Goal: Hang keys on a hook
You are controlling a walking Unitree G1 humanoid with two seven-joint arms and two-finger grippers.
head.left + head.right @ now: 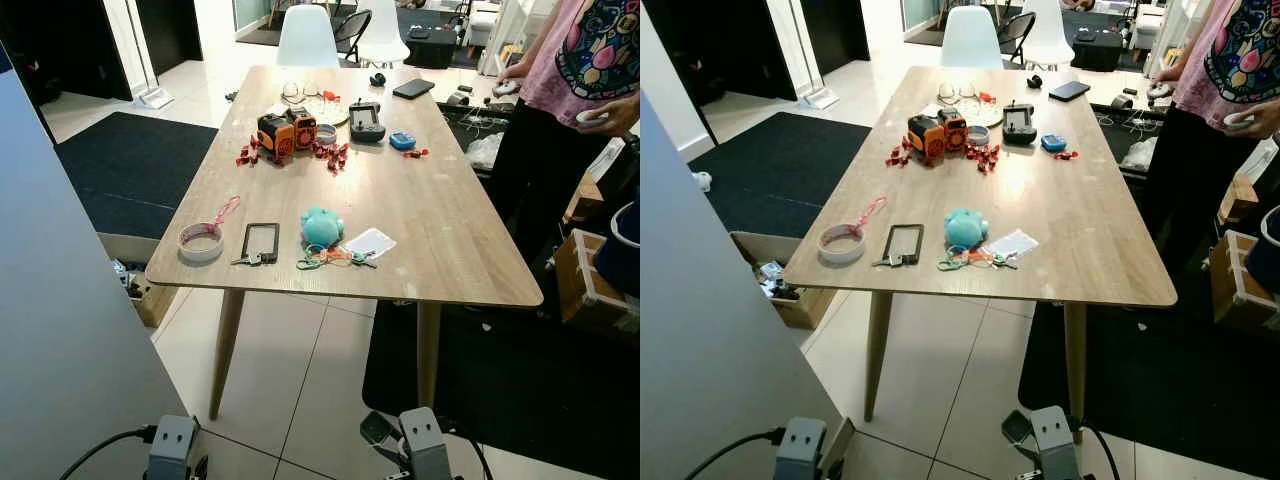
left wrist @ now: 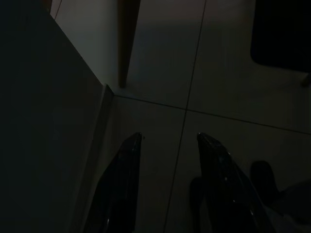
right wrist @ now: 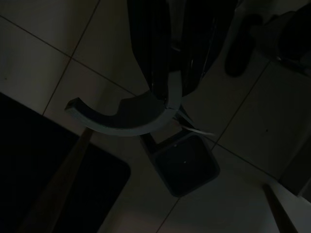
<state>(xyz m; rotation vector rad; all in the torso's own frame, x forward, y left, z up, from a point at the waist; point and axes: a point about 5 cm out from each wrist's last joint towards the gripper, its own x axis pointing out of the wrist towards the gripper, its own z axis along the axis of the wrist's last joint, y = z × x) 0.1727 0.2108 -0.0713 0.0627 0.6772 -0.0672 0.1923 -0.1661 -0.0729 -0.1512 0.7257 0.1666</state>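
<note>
Keys [image 1: 335,257] lie near the surface's [image 1: 440,215] front edge: light, loose, jangly; grip the ring. Left end effector [image 2: 167,145] fingers apart; right end effector [image 3: 170,82] clamped on a grey hook [image 3: 121,114].

A home-like room used as a workspace: a tiled floor [image 1: 300,370], dark rugs [image 1: 140,165], a cluttered wooden worktop [image 1: 440,215], white chairs [image 1: 307,38].

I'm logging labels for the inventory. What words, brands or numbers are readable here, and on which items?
None are readable.
White card near the table's front edge: any print too small.
Orange device: markings blurred.
Black controller: nothing legible.
Person's shirt: graphic, no legible words.
</note>
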